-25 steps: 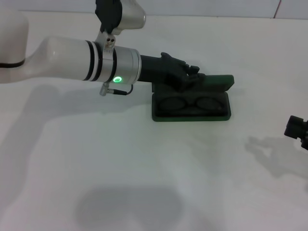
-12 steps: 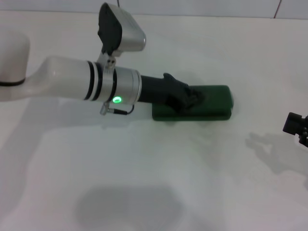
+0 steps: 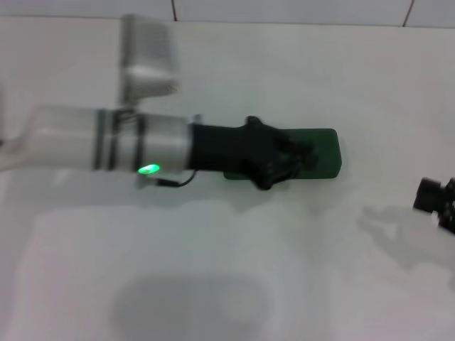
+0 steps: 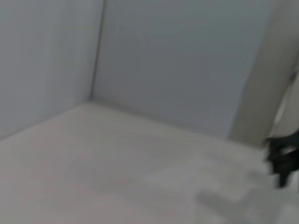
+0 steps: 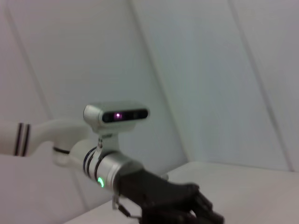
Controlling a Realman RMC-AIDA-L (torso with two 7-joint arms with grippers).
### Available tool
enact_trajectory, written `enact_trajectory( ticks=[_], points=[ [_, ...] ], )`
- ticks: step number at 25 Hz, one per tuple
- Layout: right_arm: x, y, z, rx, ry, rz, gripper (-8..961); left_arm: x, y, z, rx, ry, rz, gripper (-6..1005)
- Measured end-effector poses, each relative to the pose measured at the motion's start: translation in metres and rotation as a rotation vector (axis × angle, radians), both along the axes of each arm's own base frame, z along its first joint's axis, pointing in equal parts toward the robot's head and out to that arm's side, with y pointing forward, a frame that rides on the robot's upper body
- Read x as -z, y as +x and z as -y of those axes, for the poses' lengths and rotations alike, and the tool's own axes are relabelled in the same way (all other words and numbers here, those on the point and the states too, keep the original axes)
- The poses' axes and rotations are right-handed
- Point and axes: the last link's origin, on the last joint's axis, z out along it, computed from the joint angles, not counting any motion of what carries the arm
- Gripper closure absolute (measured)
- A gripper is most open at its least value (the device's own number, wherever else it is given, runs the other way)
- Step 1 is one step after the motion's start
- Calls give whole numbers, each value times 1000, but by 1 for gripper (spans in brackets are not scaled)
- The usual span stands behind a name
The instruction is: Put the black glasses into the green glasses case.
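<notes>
Lab: bare white table (image 3: 234, 284), plain walls (image 4: 177, 60)

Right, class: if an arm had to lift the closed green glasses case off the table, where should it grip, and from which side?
Probably from above, across the short width of the green glasses case, at its free end toward the robot's right. It lies flat, long and narrow, and the left gripper covers its other end. The right gripper waits at the table's right edge.

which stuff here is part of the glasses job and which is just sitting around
Part of the job:
- case, lid down, on the table
- left claw, over the case's left part
- glasses: not visible now

Just there:
- right claw, at the table's right edge, clear of the case
- wall behind the table
</notes>
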Motion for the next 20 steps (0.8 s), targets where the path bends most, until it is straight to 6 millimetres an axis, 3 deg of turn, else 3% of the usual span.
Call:
enact_trajectory(
  ticks=[4, 7, 9, 14, 20],
  points=[
    [11, -19, 2, -113, -76, -18, 776, -58, -23, 41, 124, 37, 230, 860],
    [16, -41, -1, -197, -114, -87, 655, -100, -47, 66, 135, 76, 354, 786],
    [21, -57, -4, -253, -128, -125, 574, -113, -60, 78, 135, 97, 368, 695],
    [34, -82, -19, -327, -145, -113, 407, -114, -83, 100, 192, 120, 291, 498],
    [48, -101, -27, -377, -185, -91, 274, -106, -88, 104, 213, 108, 267, 314]
  ],
)
